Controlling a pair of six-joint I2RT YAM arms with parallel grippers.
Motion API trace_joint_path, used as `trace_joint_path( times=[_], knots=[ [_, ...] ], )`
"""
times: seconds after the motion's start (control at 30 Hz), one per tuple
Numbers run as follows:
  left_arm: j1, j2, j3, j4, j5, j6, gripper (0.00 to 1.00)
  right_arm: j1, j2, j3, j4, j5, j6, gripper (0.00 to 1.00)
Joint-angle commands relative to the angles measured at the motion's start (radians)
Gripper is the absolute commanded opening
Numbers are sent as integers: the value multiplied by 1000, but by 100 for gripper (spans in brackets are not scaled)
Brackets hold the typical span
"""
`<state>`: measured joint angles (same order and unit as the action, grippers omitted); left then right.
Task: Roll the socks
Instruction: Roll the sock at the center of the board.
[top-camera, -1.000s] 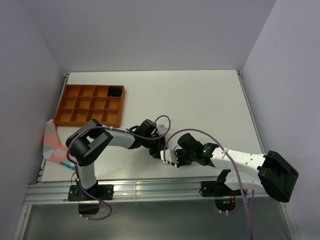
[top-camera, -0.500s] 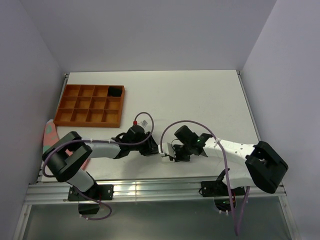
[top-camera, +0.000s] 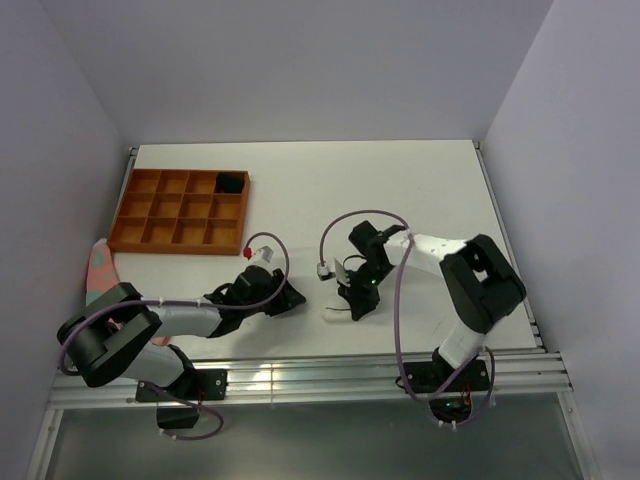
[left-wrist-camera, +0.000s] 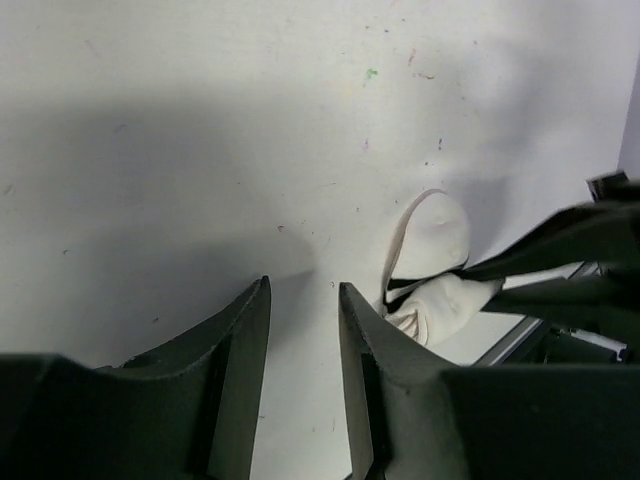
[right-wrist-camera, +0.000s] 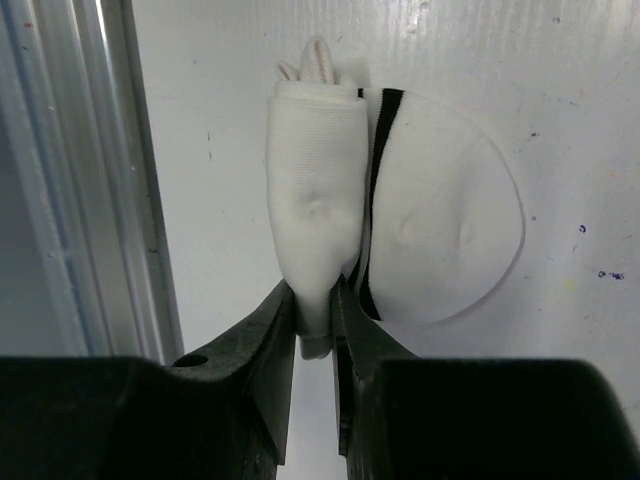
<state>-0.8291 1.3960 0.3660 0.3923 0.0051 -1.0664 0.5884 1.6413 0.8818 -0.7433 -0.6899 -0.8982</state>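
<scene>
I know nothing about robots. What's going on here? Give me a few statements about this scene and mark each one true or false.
1. The right gripper is pinching the white sock. True.
2. The left gripper grips the sock as well. False: its jaws stand open over bare table, with the sock off to one side.
3. The white sock lies in the orange tray. False: it lies on the table near the front edge, and the tray sits at the far left.
4. One corner compartment of the tray holds a dark item. True.
</scene>
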Motion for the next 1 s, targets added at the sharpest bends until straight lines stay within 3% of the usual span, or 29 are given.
trace_joint_path(
  times=[0.0, 0.23, 0.43, 0.97],
  knots=[
    [-21, -29, -58, 208, -37, 81, 40, -57, 105, 65, -158, -59, -48, 13],
    [-93, -8, -10, 298, -24, 268, 43, -119, 268, 207, -283, -73, -35, 13],
    [-128, 55, 76, 283, 47, 433, 44, -127, 340, 269, -317, -80, 1, 13],
    [-128, 208, 217, 183, 237, 600, 46, -128, 359, 301, -303, -17, 122, 13]
  ],
)
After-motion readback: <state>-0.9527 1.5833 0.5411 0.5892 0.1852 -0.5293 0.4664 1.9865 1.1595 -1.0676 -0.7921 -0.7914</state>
